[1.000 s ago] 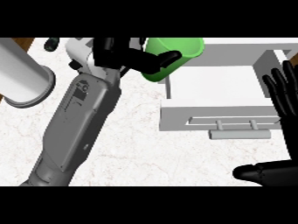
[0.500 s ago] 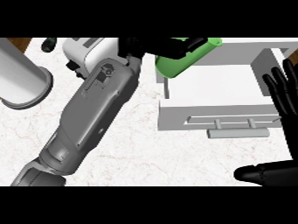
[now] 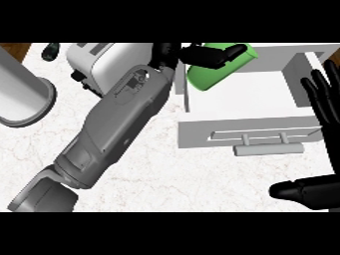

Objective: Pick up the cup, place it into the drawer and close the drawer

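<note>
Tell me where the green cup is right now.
In the head view, the green cup sits top centre, tilted, held by the left hand over the open drawer's left rear corner.

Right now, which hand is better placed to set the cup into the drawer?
Left. The left hand already grips the green cup over the open drawer; the right hand rests open beside it.

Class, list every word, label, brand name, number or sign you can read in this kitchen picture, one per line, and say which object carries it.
None: no readable text shows on anything in view.
The green cup held by the left hand: plain, no label.
The white drawer and its handle: no markings.
The white appliance behind the forearm: no readable brand.
The grey cylinder at left: blank.
The right hand rests open at the right edge.
</note>
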`<act>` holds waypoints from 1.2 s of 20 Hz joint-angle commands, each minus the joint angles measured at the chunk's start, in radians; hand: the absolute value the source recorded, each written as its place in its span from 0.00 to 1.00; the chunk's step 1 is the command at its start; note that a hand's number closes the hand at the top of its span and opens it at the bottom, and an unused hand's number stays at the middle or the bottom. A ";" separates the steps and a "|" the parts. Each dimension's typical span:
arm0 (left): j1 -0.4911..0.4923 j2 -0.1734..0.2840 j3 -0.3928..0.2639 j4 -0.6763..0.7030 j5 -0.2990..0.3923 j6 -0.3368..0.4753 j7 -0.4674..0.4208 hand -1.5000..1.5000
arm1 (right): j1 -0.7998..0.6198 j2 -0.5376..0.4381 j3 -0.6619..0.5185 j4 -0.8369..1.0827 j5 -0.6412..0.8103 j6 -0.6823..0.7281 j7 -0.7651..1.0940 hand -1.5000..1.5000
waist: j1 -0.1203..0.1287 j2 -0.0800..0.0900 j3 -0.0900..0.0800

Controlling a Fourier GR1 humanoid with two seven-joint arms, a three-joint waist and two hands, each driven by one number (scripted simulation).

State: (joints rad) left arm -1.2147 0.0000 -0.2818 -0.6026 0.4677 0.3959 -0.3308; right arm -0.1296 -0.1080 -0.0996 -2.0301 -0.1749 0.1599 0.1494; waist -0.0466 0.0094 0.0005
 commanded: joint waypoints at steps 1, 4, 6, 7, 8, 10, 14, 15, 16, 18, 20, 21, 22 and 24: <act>-0.056 0.000 -0.008 0.158 0.029 -0.030 -0.065 1.00 | 0.013 0.019 0.025 -0.027 0.013 -0.011 0.006 0.00 | -0.020 0.008 0.000; -0.059 0.000 -0.122 0.143 0.089 0.012 -0.039 1.00 | -0.068 -0.001 0.013 -0.002 -0.008 -0.024 0.064 0.00 | -0.030 0.008 0.000; -0.083 0.000 -0.162 0.160 0.090 0.042 -0.033 1.00 | 0.016 0.015 0.039 -0.009 -0.009 0.021 -0.007 0.00 | -0.042 0.009 0.001; -0.129 0.000 -0.144 0.190 0.096 0.011 -0.007 1.00 | -0.031 0.004 0.012 0.037 0.001 0.005 -0.010 0.00 | -0.038 0.013 0.001; -0.059 0.000 -0.205 0.141 0.128 0.036 -0.045 1.00 | -0.046 -0.011 0.003 0.020 -0.017 0.013 0.011 0.00 | -0.043 0.010 0.001; -0.132 0.000 -0.203 0.204 0.118 0.037 0.001 1.00 | -0.001 0.023 0.039 0.012 -0.002 0.014 -0.023 0.00 | -0.053 0.013 0.001; -0.097 0.000 -0.297 0.206 0.118 0.082 0.008 1.00 | -0.015 0.018 0.052 -0.014 -0.006 0.014 0.009 0.00 | -0.061 0.013 0.001; -0.125 0.000 -0.308 0.210 0.121 0.092 0.035 0.00 | -0.007 0.010 0.031 0.010 -0.026 0.036 -0.027 0.00 | -0.067 0.015 0.002; -0.147 0.000 -0.322 0.216 0.121 0.086 0.061 0.00 | -0.056 0.011 0.030 0.052 -0.002 0.015 -0.020 0.00 | -0.062 0.018 0.002; -0.115 0.000 -0.326 0.233 0.135 0.088 0.032 0.00 | -0.040 0.030 0.054 0.022 0.012 0.002 -0.017 0.00 | -0.058 0.016 0.001; -0.129 0.000 -0.326 0.206 0.162 0.116 0.016 0.00 | -0.003 0.046 0.075 0.009 -0.002 0.018 -0.033 0.00 | -0.073 0.018 0.002; -0.084 0.000 -0.333 0.192 0.178 0.124 -0.021 0.00 | -0.034 0.020 0.034 0.038 -0.028 0.034 -0.042 0.00 | -0.082 0.023 0.002; -0.097 0.000 -0.333 0.175 0.197 0.104 -0.008 0.00 | -0.046 0.000 0.012 0.025 -0.044 0.037 -0.022 0.00 | -0.076 0.019 0.001; -0.117 0.000 -0.308 0.177 0.223 0.074 -0.030 0.00 | -0.047 0.025 0.030 0.024 -0.050 0.020 -0.006 0.00 | -0.059 0.016 0.001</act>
State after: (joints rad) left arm -1.3220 0.0000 -0.5960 -0.4104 0.6472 0.4894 -0.3389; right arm -0.1671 -0.0918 -0.0665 -2.0138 -0.2096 0.1851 0.1394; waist -0.1158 0.0273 0.0017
